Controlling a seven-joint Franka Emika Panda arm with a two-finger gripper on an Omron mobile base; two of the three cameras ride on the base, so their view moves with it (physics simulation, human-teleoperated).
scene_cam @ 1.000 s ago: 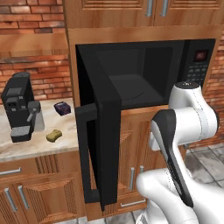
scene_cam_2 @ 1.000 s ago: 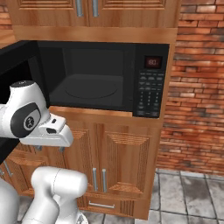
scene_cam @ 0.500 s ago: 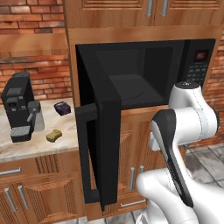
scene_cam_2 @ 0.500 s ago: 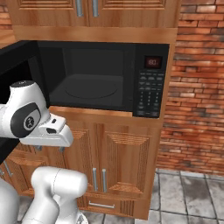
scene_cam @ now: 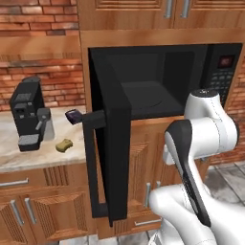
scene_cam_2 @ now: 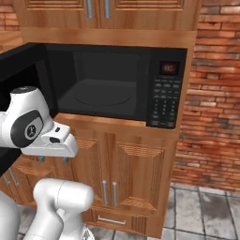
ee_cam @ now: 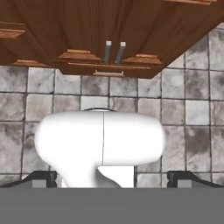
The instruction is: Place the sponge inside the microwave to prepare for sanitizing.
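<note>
- Sponge (scene_cam: 63, 145): lies on the desk (scene_cam: 28, 158), at 4 o'clock from the coffee machine (scene_cam: 28, 115), apart from it.
- Microwave (scene_cam_2: 117, 84): door (scene_cam: 112, 143) swung wide open, cavity bare.
- Pincer (ee_cam: 112, 177): jaws spread wide, holding nothing, pointed down at the tiled floor (ee_cam: 192, 109) before the lower cabinets (ee_cam: 113, 39).
- Dark box (scene_cam: 72, 116): at 12 o'clock from the sponge.

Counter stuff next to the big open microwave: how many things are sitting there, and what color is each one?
Black: 1, the coffee machine
Yellow: 1, the sponge
Dark purple-black: 1, the small box
Total: 3 things on the counter; the microwave is built into the cabinets beside it, door open.
</note>
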